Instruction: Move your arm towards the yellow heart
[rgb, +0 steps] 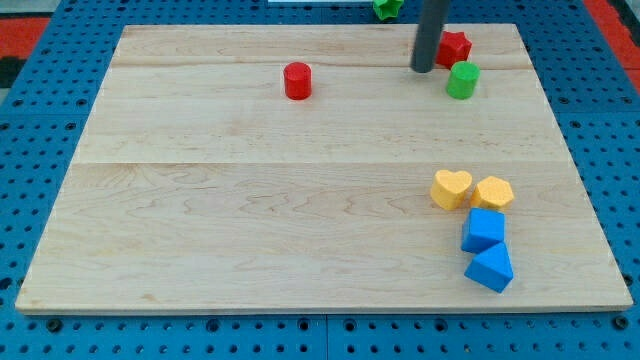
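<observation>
The yellow heart (451, 188) lies on the wooden board at the view's lower right. My tip (422, 70) is near the view's top, well above the heart and slightly to its left. The tip stands just left of a red block (455, 47) and left of a green cylinder (462, 80), touching neither as far as I can tell.
A yellow hexagonal block (493, 192) sits right next to the heart on its right. Two blue blocks (483, 230) (489, 267) lie just below them. A red cylinder (297, 80) stands at the top middle. A green block (387, 8) sits beyond the board's top edge.
</observation>
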